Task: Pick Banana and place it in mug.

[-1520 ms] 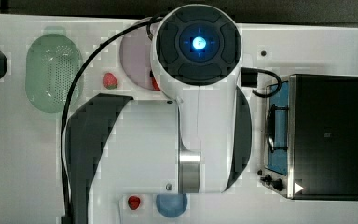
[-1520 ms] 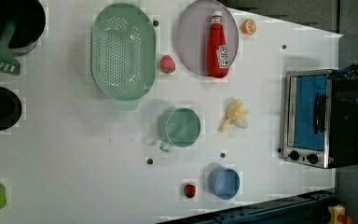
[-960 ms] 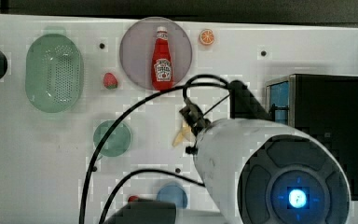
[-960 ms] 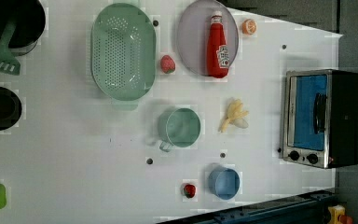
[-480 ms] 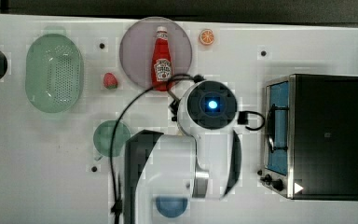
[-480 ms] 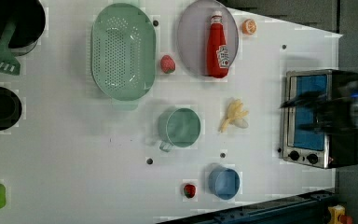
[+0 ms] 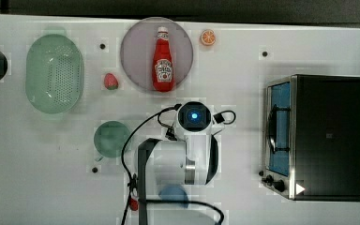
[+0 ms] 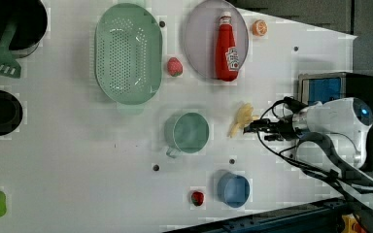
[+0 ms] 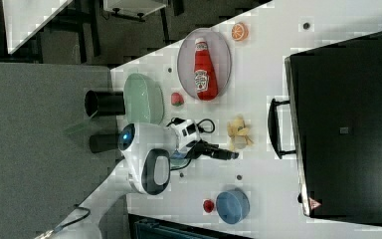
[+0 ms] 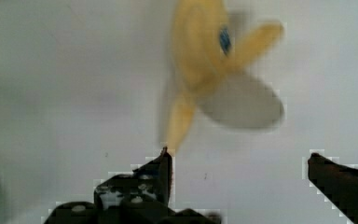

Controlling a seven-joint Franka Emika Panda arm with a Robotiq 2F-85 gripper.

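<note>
The banana (image 8: 241, 119) lies on the white table (image 8: 77, 160), between the mug (image 8: 191, 132) and the toaster oven (image 8: 328, 87), just beside the gripper (image 8: 250, 127) in the left view. And here is the arm, reaching in from the left view's right, its white wrist body level with the banana and the dark claw pointing toward it. In the wrist view the claw is spread wide and holding nothing, one finger (image 10: 161, 175) close by a yellow peel strip, the other well apart. The mug stands upright, empty. Labels now: the red ketchup bottle (image 7: 162, 61) on the lilac plate (image 7: 133, 56) carries a white label, its writing too small to read. A small blue mark sits on the banana in the wrist view, blurred. In the top view the arm covers the banana and part of the blue cup (image 7: 172, 193).
</note>
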